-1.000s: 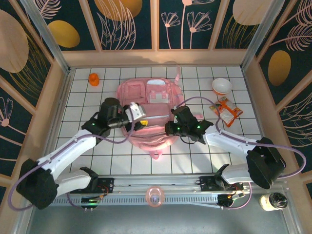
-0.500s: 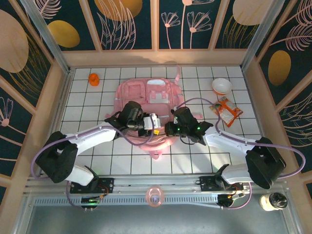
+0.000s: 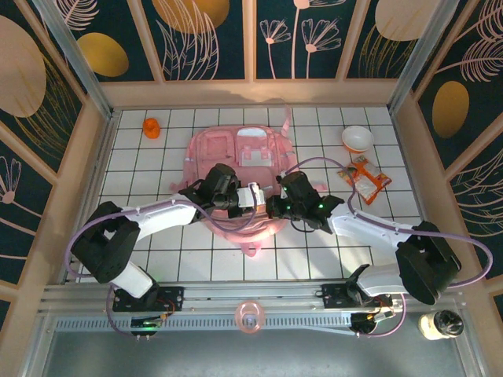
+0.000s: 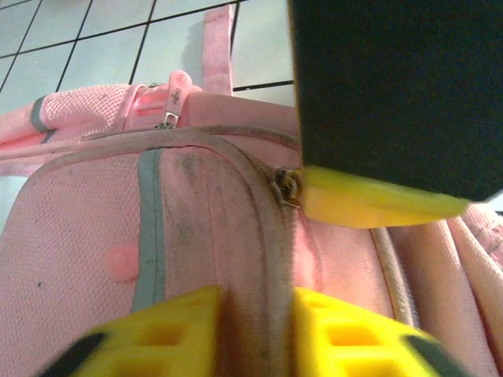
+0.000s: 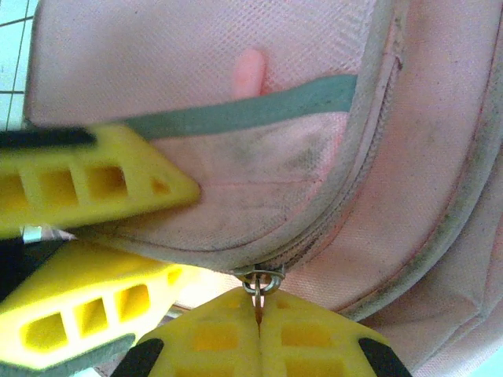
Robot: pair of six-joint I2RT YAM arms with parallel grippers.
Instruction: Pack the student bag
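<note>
The student bag [image 3: 240, 149], a large pink backpack, lies flat in the middle of the tiled table. My left gripper [image 3: 253, 195] is at its near edge. In the left wrist view that gripper [image 4: 255, 302] is closing on a raised ridge of the bag's fabric [image 4: 259, 236] beside the zipper line. My right gripper [image 3: 271, 206] meets it from the right. The right wrist view has the right gripper [image 5: 259, 302] shut on the metal zipper pull [image 5: 262, 280], with the left gripper's yellow fingers [image 5: 94, 177] just to the left.
A small orange object [image 3: 151, 127] sits at the back left. A white bowl [image 3: 357, 139] and an orange snack packet [image 3: 365, 177] lie at the right. A pink ring [image 3: 249, 316] rests on the front rail, and a jar [image 3: 442, 323] stands at the front right. Wooden walls surround the table.
My left arm has swung right from the bag's left side to its near edge, and its jaws are closing on the fabric. The right gripper has stayed on the zipper pull.
</note>
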